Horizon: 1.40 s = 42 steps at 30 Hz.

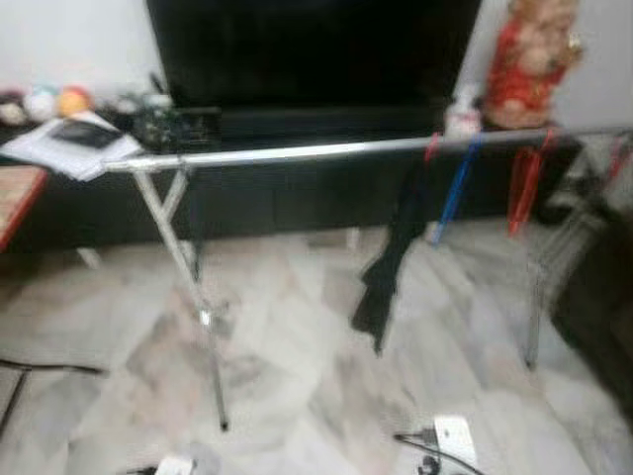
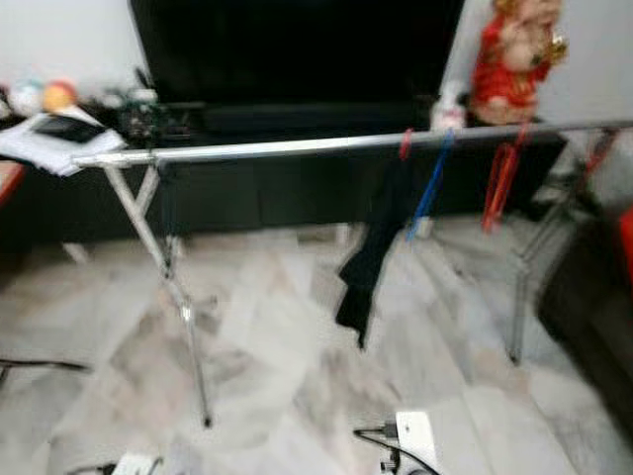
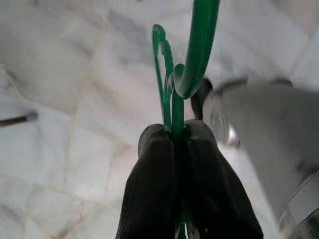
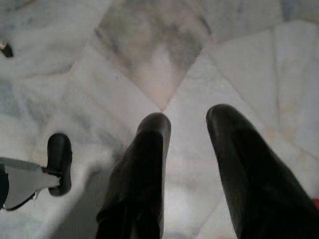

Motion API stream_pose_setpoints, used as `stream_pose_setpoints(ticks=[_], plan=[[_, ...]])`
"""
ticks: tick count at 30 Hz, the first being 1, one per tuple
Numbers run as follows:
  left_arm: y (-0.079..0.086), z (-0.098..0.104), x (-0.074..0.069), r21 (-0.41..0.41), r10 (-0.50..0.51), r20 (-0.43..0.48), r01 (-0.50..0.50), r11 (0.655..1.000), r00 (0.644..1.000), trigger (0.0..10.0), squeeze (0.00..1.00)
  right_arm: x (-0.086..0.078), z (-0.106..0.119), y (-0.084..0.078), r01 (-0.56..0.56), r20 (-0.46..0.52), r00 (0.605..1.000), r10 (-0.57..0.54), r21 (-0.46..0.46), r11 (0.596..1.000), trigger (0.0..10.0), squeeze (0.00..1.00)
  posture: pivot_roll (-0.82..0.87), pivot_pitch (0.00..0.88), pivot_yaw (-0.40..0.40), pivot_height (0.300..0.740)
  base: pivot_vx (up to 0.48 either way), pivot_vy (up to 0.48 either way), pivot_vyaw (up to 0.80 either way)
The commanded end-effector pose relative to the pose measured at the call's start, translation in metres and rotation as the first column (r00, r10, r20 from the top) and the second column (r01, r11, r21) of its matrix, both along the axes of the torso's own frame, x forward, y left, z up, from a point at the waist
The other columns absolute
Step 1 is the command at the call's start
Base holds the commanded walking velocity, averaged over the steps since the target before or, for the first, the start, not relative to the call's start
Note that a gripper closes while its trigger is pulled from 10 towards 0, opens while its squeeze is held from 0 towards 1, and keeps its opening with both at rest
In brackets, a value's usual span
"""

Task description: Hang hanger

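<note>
We face a long silver metal drying rack rail [image 1: 326, 150] that runs across the room on crossed silver legs [image 1: 188, 267], standing on a pale marbled tile floor [image 1: 287, 366]. Toward the rail's right part hang a red plastic hanger [image 1: 432, 148] carrying a limp black garment [image 1: 391, 257], a blue plastic hanger [image 1: 457, 193] just beside it, and a further pair of red hangers [image 1: 524, 183] nearer the right end. Behind the rack stands a low black cabinet [image 1: 287, 203] with a large dark television screen [image 1: 312, 49] on it, a red and cream figurine [image 1: 524, 59] at its right, and white papers [image 1: 69, 146] at its left. White power adapters with black cables [image 1: 450, 440] lie on the floor in front.

In the left wrist view, our left gripper [image 3: 177, 130] is pinched tight on a thin green plastic hanger [image 3: 192, 59], whose neck runs between the two black fingers [image 3: 149, 184] and whose hook curls out beyond the tips, over the floor.

In the right wrist view, our right gripper [image 4: 188, 119] holds nothing; its fingers [image 4: 144, 169] stand parted with bare floor between them.
</note>
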<state>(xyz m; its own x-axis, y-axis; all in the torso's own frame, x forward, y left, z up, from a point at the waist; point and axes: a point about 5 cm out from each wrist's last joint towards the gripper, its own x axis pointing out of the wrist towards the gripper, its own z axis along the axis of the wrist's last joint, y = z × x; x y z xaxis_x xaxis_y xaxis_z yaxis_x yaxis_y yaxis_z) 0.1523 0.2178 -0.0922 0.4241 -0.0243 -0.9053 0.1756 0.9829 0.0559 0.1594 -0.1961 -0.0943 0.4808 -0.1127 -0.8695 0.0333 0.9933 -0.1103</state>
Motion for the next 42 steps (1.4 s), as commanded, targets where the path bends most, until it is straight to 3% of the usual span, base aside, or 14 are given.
stream_pose_setpoints(ticks=[1,8,17,42], plan=[[-0.005,-0.002,-0.001,-0.001,-0.024,-0.005,0.024,1.0,1.0,10.0,0.0,-0.006,-0.001,-0.008,0.012,-0.023,1.0,-0.013,-0.017,1.0,10.0,0.0,-0.04,0.0,-0.028,0.74,0.285,0.0,0.8],[-0.005,0.0,0.003,0.011,0.001,0.025,-0.001,1.0,1.0,10.0,0.0,-0.006,-0.002,0.001,-0.008,-0.025,1.0,0.009,0.049,0.999,10.0,0.0,-0.04,0.0,-0.035,0.74,0.0,0.0,0.19],[-0.006,0.001,0.005,0.03,-0.027,0.027,0.026,0.999,0.999,10.0,0.0,-0.002,-0.001,0.004,-0.041,-0.007,0.999,0.041,0.063,0.997,10.0,0.0,-0.04,0.0,-0.034,0.74,0.0,0.0,0.0],[-0.006,-0.001,0.0,0.048,-0.041,0.017,0.04,0.998,0.999,10.0,0.0,-0.005,-0.003,0.005,-0.056,-0.013,0.998,0.057,0.065,0.996,10.0,0.0,-0.04,0.0,-0.039,0.74,0.0,-0.371,0.0]])
